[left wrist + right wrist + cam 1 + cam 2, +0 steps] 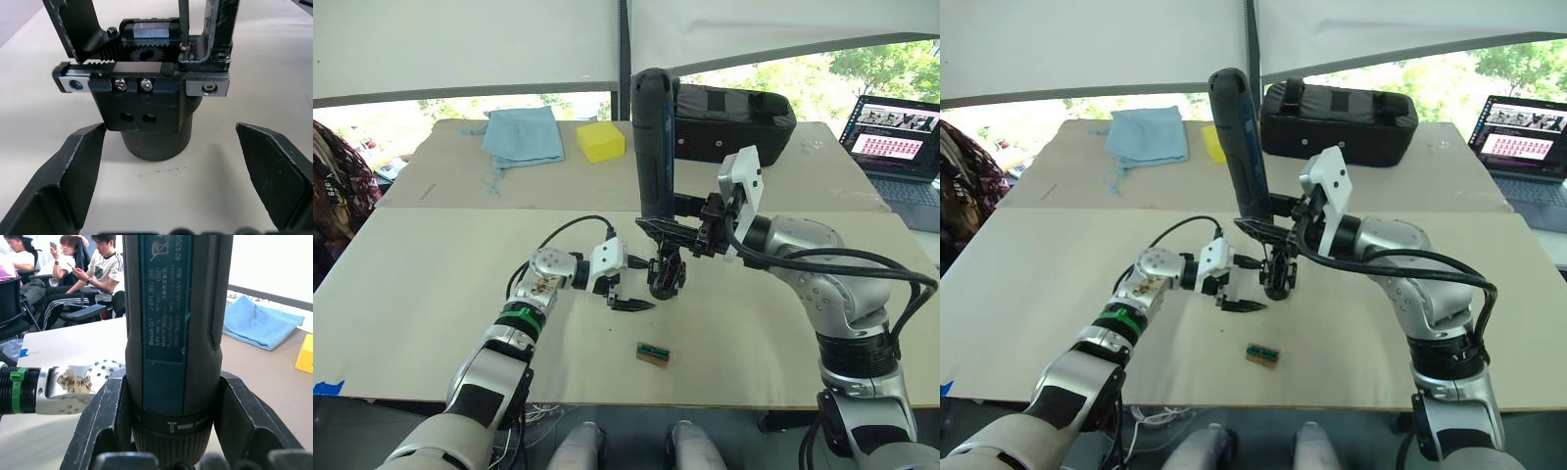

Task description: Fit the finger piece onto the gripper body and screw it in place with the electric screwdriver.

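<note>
The gripper body [146, 110], a chunky black mechanism with a rack, a gear and two silver screws, stands on the table between the fingers of my left gripper [625, 300]. That gripper is open, its fingers [73, 171] on either side of the body's base. A black finger piece [218, 29] rises from the body's rail. My right gripper [173, 401] is shut on the electric screwdriver [654, 147] and holds it upright above the body. The thin bit [183, 22] rests on a screw beside the finger piece.
A small green and brown part [652, 353] lies near the table's front edge. At the back are a black case [734, 122], a yellow block [600, 140] and a blue cloth [522, 134]. A laptop [899, 137] stands far right. People [98, 264] sit off to the left of the table.
</note>
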Controlling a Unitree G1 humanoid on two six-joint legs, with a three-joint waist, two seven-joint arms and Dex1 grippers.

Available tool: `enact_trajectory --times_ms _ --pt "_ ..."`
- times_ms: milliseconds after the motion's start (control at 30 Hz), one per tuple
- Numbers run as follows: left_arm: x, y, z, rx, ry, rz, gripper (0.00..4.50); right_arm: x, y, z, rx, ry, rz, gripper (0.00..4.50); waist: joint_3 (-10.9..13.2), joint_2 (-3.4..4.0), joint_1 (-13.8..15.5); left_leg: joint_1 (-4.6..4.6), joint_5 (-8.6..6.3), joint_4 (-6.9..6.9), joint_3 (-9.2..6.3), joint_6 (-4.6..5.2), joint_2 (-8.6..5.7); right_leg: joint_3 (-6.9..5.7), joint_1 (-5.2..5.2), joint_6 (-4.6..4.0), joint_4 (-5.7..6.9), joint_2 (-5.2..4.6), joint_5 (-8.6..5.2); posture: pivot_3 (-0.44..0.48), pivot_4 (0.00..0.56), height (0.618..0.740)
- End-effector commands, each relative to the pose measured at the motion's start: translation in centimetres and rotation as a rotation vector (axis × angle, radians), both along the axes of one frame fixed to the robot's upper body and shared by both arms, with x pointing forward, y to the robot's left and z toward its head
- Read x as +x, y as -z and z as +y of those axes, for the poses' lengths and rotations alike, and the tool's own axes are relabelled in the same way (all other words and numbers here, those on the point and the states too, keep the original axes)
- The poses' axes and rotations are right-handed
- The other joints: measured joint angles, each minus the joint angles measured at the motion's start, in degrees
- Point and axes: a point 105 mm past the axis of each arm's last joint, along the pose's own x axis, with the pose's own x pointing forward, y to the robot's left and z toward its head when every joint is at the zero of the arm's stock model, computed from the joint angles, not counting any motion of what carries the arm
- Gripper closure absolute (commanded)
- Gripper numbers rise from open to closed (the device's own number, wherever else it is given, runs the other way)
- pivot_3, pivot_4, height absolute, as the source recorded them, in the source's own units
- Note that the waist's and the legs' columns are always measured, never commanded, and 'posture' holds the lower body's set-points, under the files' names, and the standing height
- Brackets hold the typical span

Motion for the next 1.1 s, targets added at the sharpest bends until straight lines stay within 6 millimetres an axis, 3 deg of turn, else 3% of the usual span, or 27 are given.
enact_trajectory --times_ms 33,300,400,500,533,800,967,1100 --pt "0.8 -1.0 -0.7 -0.007 -0.020 -0.048 0.00 -0.8 -1.6 -0.1 0.017 -0.007 -0.090 2.58 0.0 0.00 0.0 0.00 0.00 0.00 0.00 0.00 0.00 0.00 0.00 0.00 0.00 0.00 0.00 0.000 0.150 0.740" --pt "1.7 -0.8 -1.9 -0.031 -0.076 -0.003 0.00 -0.7 -1.2 0.0 0.009 -0.007 -0.076 2.58 0.0 -0.01 0.0 0.00 0.00 0.02 0.00 0.00 0.00 0.00 0.01 0.01 0.01 0.00 0.01 0.000 0.150 0.740" --pt "1.6 -0.5 -2.2 -0.042 -0.074 0.032 0.86 -0.4 -0.6 0.0 0.000 -0.003 -0.065 2.58 0.0 -0.01 0.1 0.00 0.00 0.02 0.00 0.00 -0.01 -0.02 0.02 0.01 0.02 0.00 0.01 0.000 0.150 0.740" --pt "1.5 -0.1 -2.2 -0.024 -0.067 0.025 2.14 0.0 -0.3 -0.1 -0.003 0.007 -0.058 2.58 0.0 -0.02 0.1 0.00 0.00 0.13 0.00 0.00 -0.01 -0.02 0.05 0.03 0.04 0.00 0.02 0.000 0.150 0.740" --pt "1.5 -0.1 -2.2 -0.023 -0.067 0.026 2.22 0.1 -0.1 -0.2 -0.005 0.009 -0.056 2.58 0.0 -0.02 0.0 0.00 0.00 0.16 0.00 0.00 -0.01 -0.02 0.06 0.04 0.07 0.00 0.02 0.000 0.150 0.740" --pt "1.3 0.2 -2.2 -0.002 -0.048 0.019 2.22 0.5 1.3 -0.6 -0.040 0.001 -0.018 2.58 0.0 -0.03 0.0 0.02 0.00 0.28 0.00 0.00 -0.01 -0.01 0.04 0.04 0.30 0.00 0.02 0.000 0.150 0.740" --pt "1.4 0.3 -1.9 0.014 -0.055 0.004 2.22 1.5 4.6 -1.0 -0.157 -0.003 0.043 2.58 -0.2 -0.18 0.0 0.09 0.00 0.29 0.00 0.00 -0.01 -0.01 0.09 0.04 0.32 0.01 0.02 0.000 0.150 0.740" --pt "1.4 0.5 -1.8 0.028 -0.053 -0.011 2.22 2.3 5.8 -1.5 -0.168 0.021 0.077 2.58 -0.4 -0.49 0.0 0.45 0.00 0.28 0.01 0.00 0.02 -0.01 0.40 0.04 0.31 0.03 0.01 0.000 0.150 0.740"
